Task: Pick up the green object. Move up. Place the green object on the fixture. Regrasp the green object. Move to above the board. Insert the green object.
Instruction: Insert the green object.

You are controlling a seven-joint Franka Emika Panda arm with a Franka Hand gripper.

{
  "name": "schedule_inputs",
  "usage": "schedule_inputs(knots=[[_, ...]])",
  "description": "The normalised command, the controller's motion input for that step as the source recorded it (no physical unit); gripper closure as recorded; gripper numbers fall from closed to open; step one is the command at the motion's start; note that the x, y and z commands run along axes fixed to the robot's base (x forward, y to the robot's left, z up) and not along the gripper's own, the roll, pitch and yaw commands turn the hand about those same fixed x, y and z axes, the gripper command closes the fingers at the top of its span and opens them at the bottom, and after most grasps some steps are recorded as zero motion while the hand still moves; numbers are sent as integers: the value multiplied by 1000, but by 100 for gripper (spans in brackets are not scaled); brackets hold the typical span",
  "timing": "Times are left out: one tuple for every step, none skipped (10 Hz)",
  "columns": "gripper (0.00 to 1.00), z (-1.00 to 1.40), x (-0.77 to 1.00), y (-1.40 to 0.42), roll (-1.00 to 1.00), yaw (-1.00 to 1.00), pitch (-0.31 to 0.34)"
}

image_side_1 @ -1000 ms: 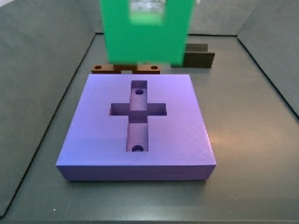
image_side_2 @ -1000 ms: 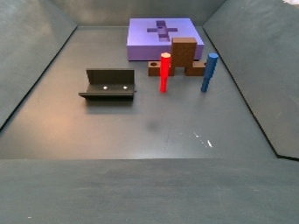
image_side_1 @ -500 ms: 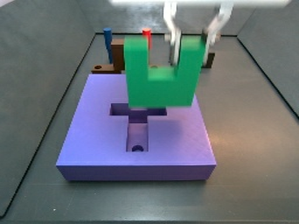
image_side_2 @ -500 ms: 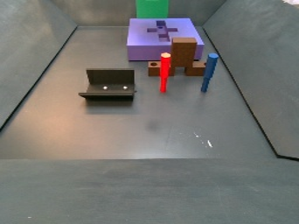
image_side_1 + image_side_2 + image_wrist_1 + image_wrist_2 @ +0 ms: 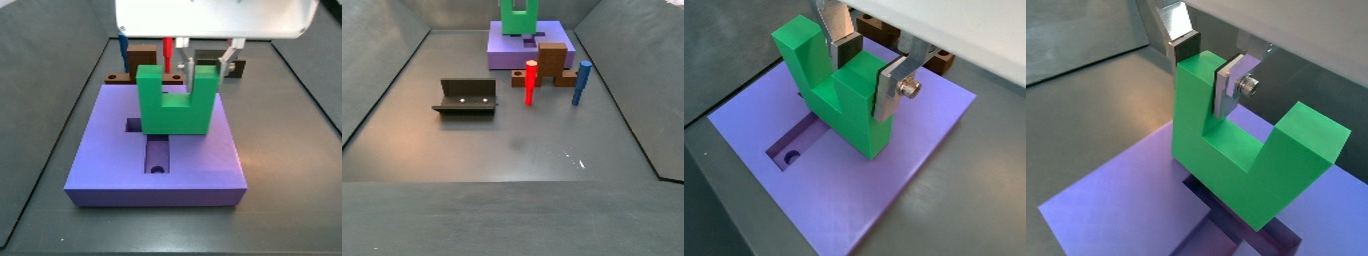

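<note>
I hold the green object (image 5: pixel 174 100) between my fingers (image 5: pixel 895 85), which are clamped on one of its upright arms; the gripper (image 5: pixel 1207 62) sits directly above the board (image 5: pixel 107 165), as both side views show. In a wrist view the green object's lower end (image 5: pixel 851 125) hangs over the cross-shaped recess (image 5: pixel 791 145), close to the board's top, though I cannot tell whether it is touching yet or has begun to enter. In a side view the block covers most of the cross, leaving only the near arm of the recess with its small round hole (image 5: pixel 156 168) and part of the left arm visible.

As I judge it, the pick-up, the stop at the fixture (image 5: pixel 465 97) and the regrasp are behind me: the fixture stands empty on the counter, well apart from the board, and my grip looks like an insertion grip. The move to above the board is done too. What is left is the insertion itself: lining the stepped outline up with the recess, pressing down until seated, then letting go.
</note>
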Motion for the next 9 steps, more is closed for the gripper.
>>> schedule_inputs(knots=[[100, -43, -323, 220, -110, 0, -106], [100, -23, -254, 263, -231, 40, -140], [100, -43, -246, 209, -231, 69, -179], [100, -229, -311, 0, -94, 109, -179], [100, -209, -326, -143, 0, 77, -156], [100, -77, -260, -231, 0, 46, -116], [100, -74, -154, -180, -4, 40, -74], [100, 0, 91, -160, -56, 49, -27], [100, 106, 214, -117, -106, 66, 0]])
